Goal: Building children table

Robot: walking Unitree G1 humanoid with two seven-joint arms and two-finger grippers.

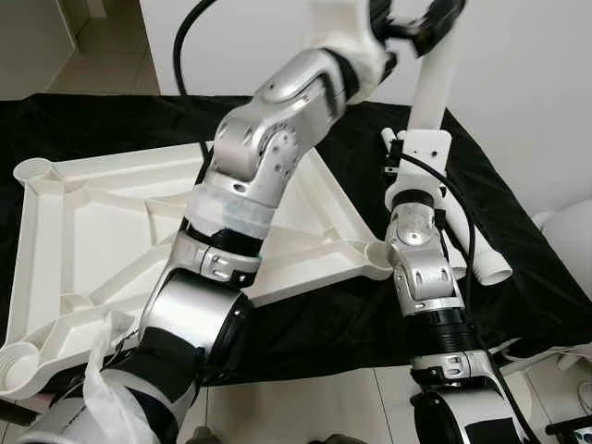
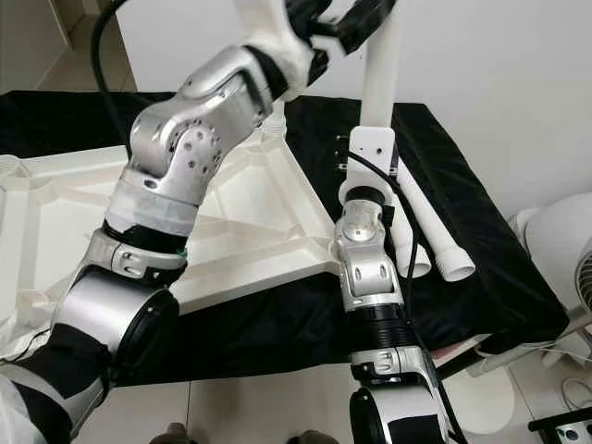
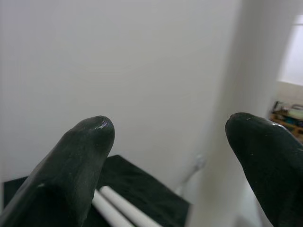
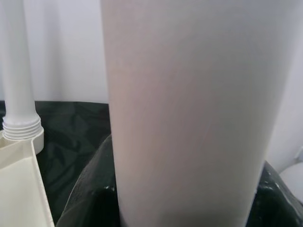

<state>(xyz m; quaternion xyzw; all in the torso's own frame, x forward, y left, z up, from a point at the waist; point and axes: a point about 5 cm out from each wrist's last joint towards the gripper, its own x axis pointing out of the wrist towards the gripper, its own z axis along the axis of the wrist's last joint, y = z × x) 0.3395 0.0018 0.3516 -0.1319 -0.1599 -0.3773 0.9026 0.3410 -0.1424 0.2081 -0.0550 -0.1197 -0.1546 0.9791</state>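
The white table top lies upside down on a black cloth. A white table leg stands upright over the cloth beside its right edge. My right gripper is shut on the table leg low down, and my own wrist hides the leg's lower end. My left arm reaches up across the table top, with the left gripper open beside the leg's upper part. In the left wrist view its fingertips stand wide apart, with the blurred leg just beyond them. Another leg stands screwed into the far corner.
Two loose white legs lie on the cloth to the right of the table top. A white fan stands on the floor at the right. A white wall rises close behind the cloth. Tiled floor shows in front.
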